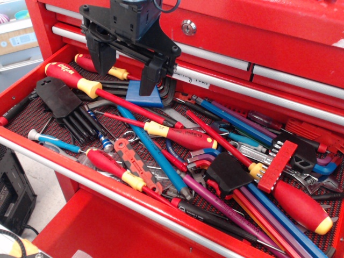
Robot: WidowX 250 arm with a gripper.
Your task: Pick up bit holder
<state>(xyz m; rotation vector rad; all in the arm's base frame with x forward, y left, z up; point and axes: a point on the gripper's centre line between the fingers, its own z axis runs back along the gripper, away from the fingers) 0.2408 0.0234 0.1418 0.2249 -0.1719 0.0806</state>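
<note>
Bright even overhead light, soft shadows, mild glare on red paint, sharp focus

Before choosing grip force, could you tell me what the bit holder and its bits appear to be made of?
The bit holder looks like moulded red plastic: uniform colour, matte, soft sheen. The bits along its lower-left edge seem to be steel, small and silvery, though too small to confirm.

The claw (124, 63) hangs at the surface's far-left corner, pointing down, its two black fingers (152, 75) spread apart with nothing between them, bulky black wrist housing above.
</note>
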